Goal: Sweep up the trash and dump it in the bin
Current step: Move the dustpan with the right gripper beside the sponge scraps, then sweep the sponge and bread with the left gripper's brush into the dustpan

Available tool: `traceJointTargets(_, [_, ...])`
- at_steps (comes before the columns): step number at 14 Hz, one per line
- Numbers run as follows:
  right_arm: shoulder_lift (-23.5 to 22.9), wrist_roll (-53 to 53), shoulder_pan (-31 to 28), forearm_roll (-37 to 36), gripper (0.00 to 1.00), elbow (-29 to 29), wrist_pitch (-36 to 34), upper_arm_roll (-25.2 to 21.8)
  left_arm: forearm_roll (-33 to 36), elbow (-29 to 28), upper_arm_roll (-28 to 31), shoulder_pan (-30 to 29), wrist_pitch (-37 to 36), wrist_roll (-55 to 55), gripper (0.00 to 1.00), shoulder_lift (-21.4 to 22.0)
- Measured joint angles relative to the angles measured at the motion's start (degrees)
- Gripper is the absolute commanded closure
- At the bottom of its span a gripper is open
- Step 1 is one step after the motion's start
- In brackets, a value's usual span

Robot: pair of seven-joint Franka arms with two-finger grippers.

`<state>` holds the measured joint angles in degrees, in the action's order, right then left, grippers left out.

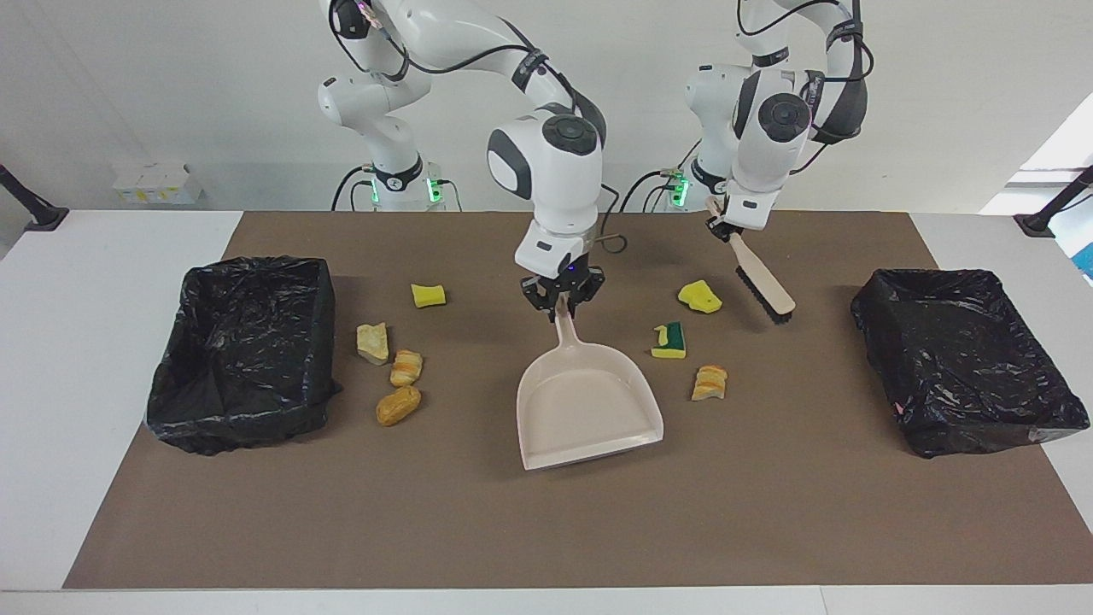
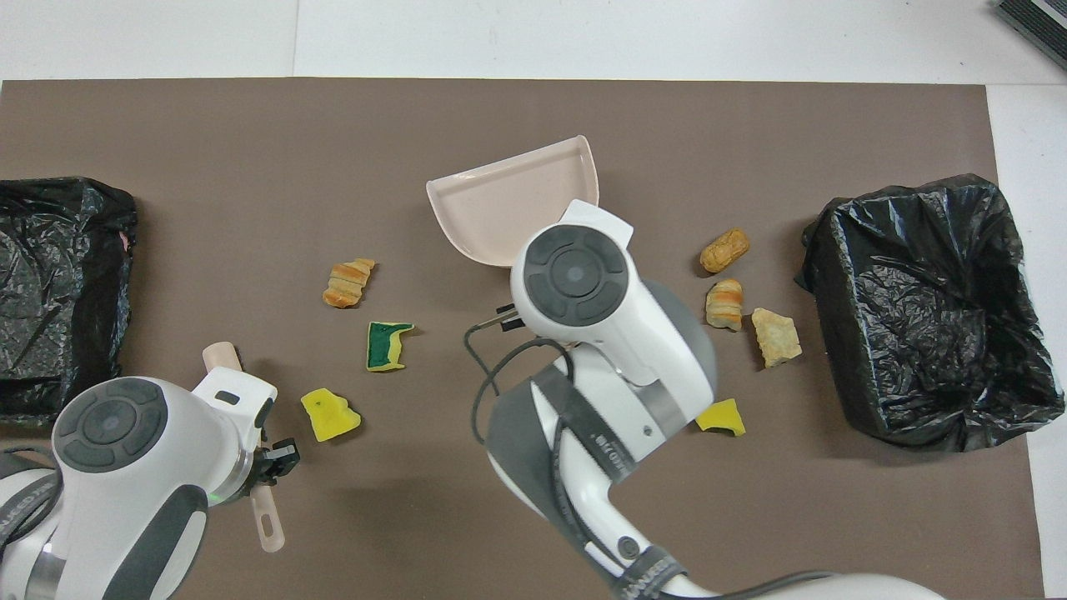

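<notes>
My right gripper (image 1: 564,301) is shut on the handle of the beige dustpan (image 1: 589,401), whose mouth hangs above the mat facing away from the robots; in the overhead view the arm hides the gripper and the pan (image 2: 517,200) shows. My left gripper (image 1: 727,226) is shut on the brush (image 1: 764,290), tilted with its bristles low beside a yellow sponge chunk (image 1: 699,296). Near it lie a green-sided sponge (image 1: 669,340) and a bread piece (image 1: 710,383). Toward the right arm's end lie a yellow sponge (image 1: 428,295) and three tan-orange pieces (image 1: 398,405).
Two bins lined with black bags stand on the brown mat, one at the right arm's end (image 1: 239,418) and one at the left arm's end (image 1: 982,427). They also show in the overhead view (image 2: 834,242) (image 2: 108,208).
</notes>
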<state>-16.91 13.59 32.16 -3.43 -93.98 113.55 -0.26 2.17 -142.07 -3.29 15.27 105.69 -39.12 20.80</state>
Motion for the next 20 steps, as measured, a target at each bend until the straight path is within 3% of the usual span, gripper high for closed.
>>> traceJointTargets(4, [3.3, -26.4, -9.4, 1.5, 1.0, -0.8, -8.0, -0.1, 0.0, -2.0, -0.5, 1.1, 0.6, -0.3, 1.0, -0.4])
traceJointTargets(7, [5.1, -42.3, -11.1, 2.2, 1.0, -4.9, -9.8, -0.1, -0.6, -2.9, -0.8, 3.0, 4.1, -1.3, 1.0, -1.7])
traceJointTargets(12, [9.4, -60.5, -10.7, 2.0, 1.0, -15.4, -2.2, 0.4, -5.9, -2.3, -1.0, 6.2, 15.3, -1.9, 1.0, -7.6])
traceJointTargets(16, [8.0, -70.3, -10.3, 2.0, 1.0, -17.3, 3.6, 0.4, -8.2, 3.3, -1.2, 8.1, 18.4, -1.5, 1.0, -12.6])
traceJointTargets(20, [4.8, -71.6, -6.2, -1.1, 1.0, -17.3, 8.1, 0.5, -8.3, 4.8, -1.3, 9.3, 18.7, 8.8, 1.0, -14.7])
